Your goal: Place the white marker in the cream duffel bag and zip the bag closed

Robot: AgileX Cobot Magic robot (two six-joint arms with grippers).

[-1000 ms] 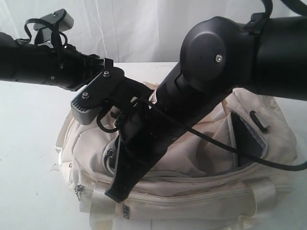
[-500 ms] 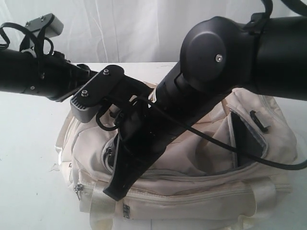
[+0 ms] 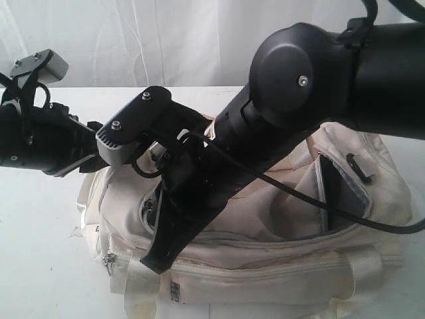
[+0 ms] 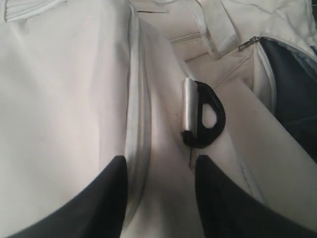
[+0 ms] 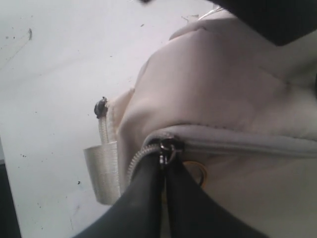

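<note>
The cream duffel bag (image 3: 265,219) lies on the white table, its mouth gaping at the right end and showing dark lining (image 3: 337,193). My right arm reaches across to the bag's left end. There my right gripper (image 5: 164,161) is shut on the metal zip pull (image 5: 168,147) at the end of the grey zip (image 5: 247,146). My left gripper (image 4: 161,168) hangs open over a ridge of the bag's cream fabric, close to a small black clip (image 4: 210,116). In the exterior view it is to the left of the right wrist. The white marker is out of view.
The white table (image 3: 40,252) extends to the left of the bag, with a white curtain (image 3: 166,40) behind. A shiny webbing strap loop (image 5: 101,171) hangs at the bag's end near the zip pull. The right arm's bulky elbow (image 3: 302,80) looms over the bag.
My left arm has drawn back to the left and dropped lower, away from the bag's middle. The right gripper has stayed shut on the zip pull, shifting slightly left.
</note>
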